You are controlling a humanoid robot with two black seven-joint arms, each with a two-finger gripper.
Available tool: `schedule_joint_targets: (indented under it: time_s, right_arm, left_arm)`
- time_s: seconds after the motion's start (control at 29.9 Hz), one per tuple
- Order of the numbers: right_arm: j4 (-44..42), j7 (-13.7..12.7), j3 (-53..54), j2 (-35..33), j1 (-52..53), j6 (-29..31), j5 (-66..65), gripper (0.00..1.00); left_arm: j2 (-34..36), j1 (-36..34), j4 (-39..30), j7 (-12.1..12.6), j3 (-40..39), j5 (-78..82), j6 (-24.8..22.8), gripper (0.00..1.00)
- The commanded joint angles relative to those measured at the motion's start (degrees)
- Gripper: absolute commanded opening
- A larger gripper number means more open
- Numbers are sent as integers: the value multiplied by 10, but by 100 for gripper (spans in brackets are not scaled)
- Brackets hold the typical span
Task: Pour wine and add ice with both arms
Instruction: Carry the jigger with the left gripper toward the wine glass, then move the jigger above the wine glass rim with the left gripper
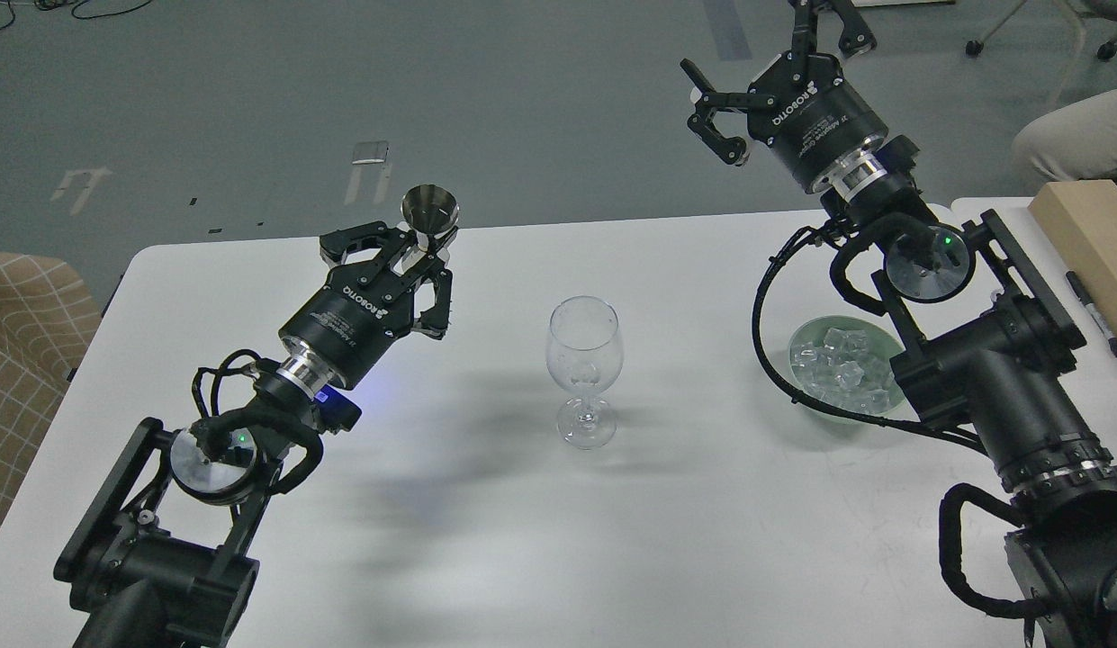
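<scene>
An empty clear wine glass (583, 355) stands upright mid-table. To its left, my left gripper (423, 250) is shut on the stem of a small steel cone-shaped cup (430, 209), held upright with its mouth up. I cannot see wine in it. The ice (837, 362), several clear cubes, lies in a pale green bowl (799, 335) right of the glass, partly hidden by my right arm. My right gripper (774, 56) hangs open and empty, high beyond the table's far edge.
The white table (522, 540) ends just behind the left gripper. A wooden box (1085, 229) and a black marker (1096, 317) lie at the right edge. A seated person's leg (1076, 135) is at the far right, and a checked seat (27, 342) at the left.
</scene>
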Motion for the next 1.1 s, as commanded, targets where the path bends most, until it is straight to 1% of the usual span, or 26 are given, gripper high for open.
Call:
schedule_joint_targets:
  time_s: [0.0,0.6,0.8,1.07]
  right_arm:
    - [0,0,0,0,0,0,0,100]
    - [0,0,0,0,0,0,0,100]
    - [0,0,1,0,0,0,0,100]
    - [1,0,0,0,0,0,0,100]
  left_arm:
    - [9,-9,0,0,28,0,-4,10]
    - [12,-42,2,0,35,15,-5,10]
    - [11,-59,3,-2,70,38,-4,10]
    - [10,-65,6,-2,74,40,-1,10]
